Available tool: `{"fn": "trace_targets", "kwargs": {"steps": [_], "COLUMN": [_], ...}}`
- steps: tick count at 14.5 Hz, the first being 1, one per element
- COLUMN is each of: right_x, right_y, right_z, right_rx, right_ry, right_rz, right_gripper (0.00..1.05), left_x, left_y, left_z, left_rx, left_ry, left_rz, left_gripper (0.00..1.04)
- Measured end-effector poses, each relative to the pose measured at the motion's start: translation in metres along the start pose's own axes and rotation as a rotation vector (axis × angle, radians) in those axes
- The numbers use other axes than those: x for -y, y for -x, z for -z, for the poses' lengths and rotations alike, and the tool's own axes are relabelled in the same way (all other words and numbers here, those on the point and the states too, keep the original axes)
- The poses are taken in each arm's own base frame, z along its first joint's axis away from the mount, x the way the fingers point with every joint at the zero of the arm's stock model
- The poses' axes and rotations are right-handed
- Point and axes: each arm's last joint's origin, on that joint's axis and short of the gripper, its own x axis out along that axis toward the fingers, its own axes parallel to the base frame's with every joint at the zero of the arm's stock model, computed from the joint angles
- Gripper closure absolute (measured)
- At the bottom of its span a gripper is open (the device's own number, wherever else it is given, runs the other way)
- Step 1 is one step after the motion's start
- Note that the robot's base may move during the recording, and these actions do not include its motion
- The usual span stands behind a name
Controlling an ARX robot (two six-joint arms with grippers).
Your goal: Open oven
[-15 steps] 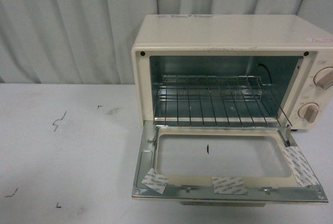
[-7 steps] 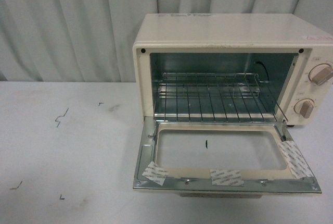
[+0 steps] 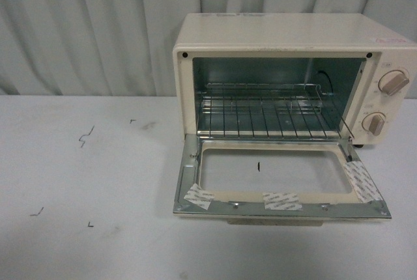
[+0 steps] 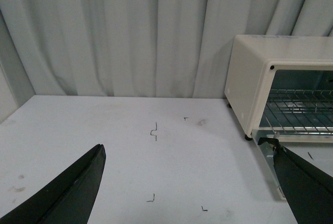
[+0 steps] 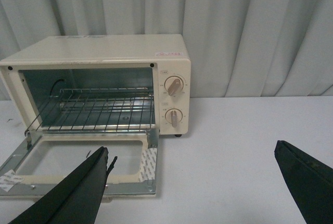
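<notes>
The oven (image 3: 287, 32) mouth stands open above its door (image 3: 280, 185), which lies flat on the table (image 3: 85, 182) and blocks the low approach — inside, only the wire rack (image 3: 270, 114) crosses the cavity, while the table beside the oven lies bare of obstacles.

The front view faces the oven (image 3: 287, 91) head-on from close by, filling the right half of the frame above the tabletop (image 3: 85, 182). The left wrist view catches the oven (image 4: 250, 83) at right; the right wrist view holds the oven (image 5: 99, 86) at left. All three share it.
</notes>
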Motion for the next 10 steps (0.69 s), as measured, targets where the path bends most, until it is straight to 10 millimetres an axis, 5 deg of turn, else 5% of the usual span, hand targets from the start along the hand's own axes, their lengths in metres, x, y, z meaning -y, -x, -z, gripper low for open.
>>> {"fn": "trace_targets", "kwargs": {"steps": [10], "right_x": [0.0], "right_y": [0.0], "right_z": [0.0], "right_rx": [0.0], "right_ry": [0.0], "right_rz": [0.0], "right_gripper": [0.06], "left_x": [0.0], "left_y": [0.0], "left_z": [0.0], "left_rx": [0.0], "left_ry": [0.0], "left_rz": [0.0], "left_gripper": [0.07]}}
